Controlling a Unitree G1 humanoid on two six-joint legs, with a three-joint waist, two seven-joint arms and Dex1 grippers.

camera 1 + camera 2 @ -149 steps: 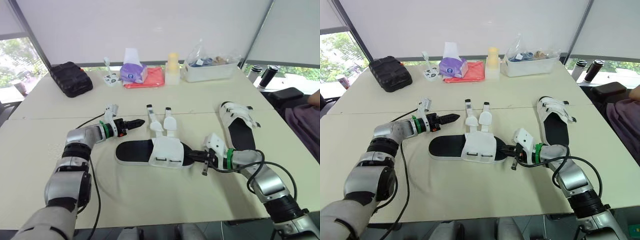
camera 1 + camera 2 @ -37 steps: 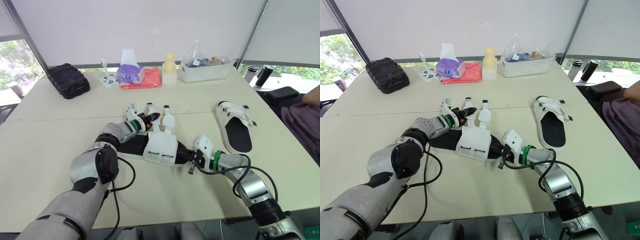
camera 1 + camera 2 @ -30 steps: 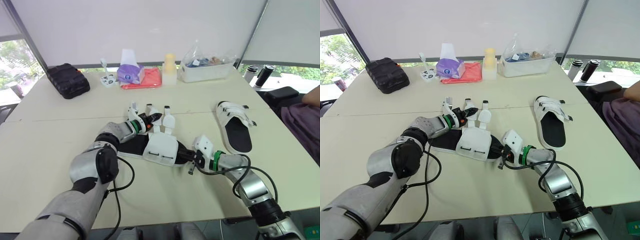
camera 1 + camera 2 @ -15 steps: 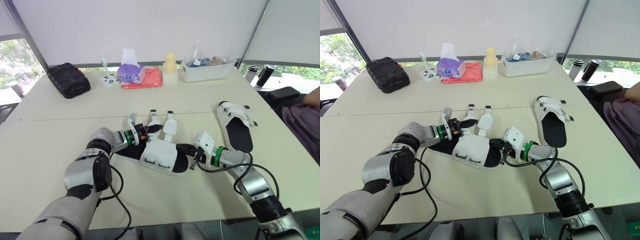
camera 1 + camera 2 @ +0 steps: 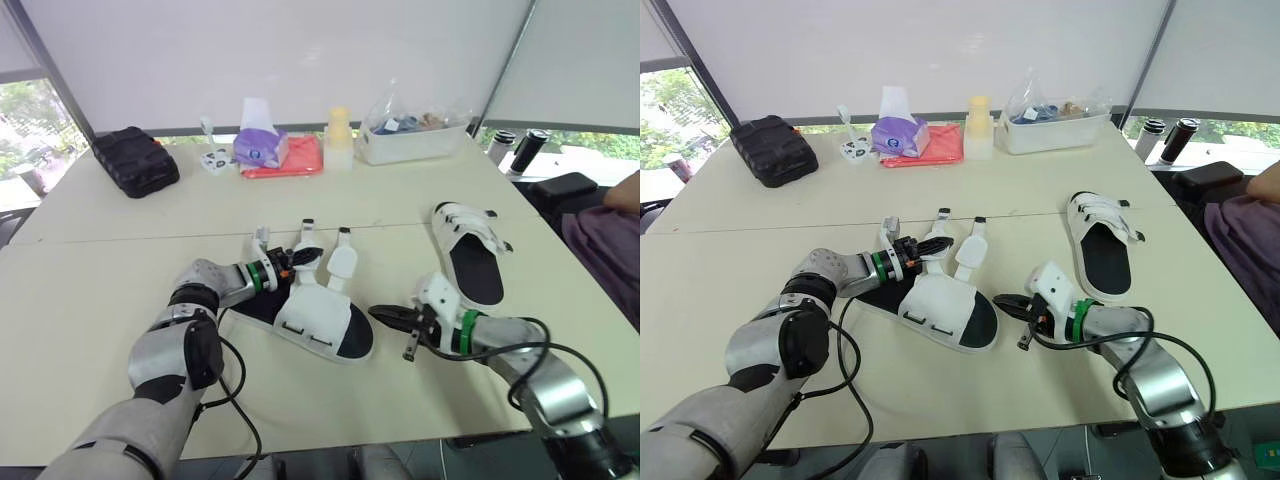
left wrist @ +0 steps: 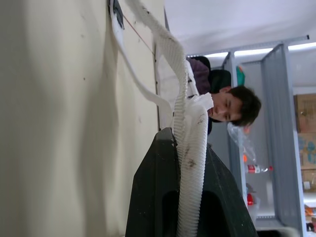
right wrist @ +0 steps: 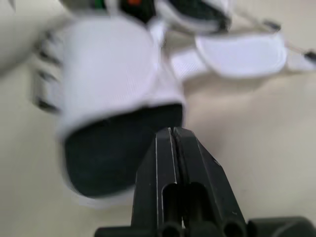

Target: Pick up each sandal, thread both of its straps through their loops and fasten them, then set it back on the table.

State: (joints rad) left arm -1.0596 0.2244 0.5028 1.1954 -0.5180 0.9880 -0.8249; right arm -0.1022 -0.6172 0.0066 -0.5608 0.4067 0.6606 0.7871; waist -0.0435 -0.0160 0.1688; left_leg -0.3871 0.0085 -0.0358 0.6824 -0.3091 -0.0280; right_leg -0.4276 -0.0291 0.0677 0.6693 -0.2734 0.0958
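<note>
Right gripper [image 5: 380,314] is nearest you. Its fingers are pressed together on nothing, tips aimed at the toe end of the near sandal [image 5: 318,318], just beside it and not touching. That sandal lies on the table [image 5: 90,300] with the black footbed up and the white upper across the middle. Both straps are undone and splayed away from you. Left gripper [image 5: 284,260] is clamped on the left-hand strap [image 5: 305,243]; the left wrist view shows the ribbed white strap pinched between its two fingers. The other strap [image 5: 343,262] lies loose just beside it. The loops are too small to make out. Further off to the right, well apart, the second sandal [image 5: 468,255] sits on the table with its straps across the upper. It looks fastened, but I can't confirm that. At the far edge are a black case [image 5: 135,158], tissue box [image 5: 262,145], red cloth [image 5: 305,155] and clear tub [image 5: 415,140].

Risks, as a judgement:
- **Dragging:** you hold the sandal only by a floppy strap and nothing pins the sole, so a pull likely drags the whole shoe instead of feeding the strap.
- **Slipping:** the strap may twist or slide out of the pinch.
- **Shoving:** if the right fingers go in pressed together, they'll just push the toe away, so part them first.
</note>
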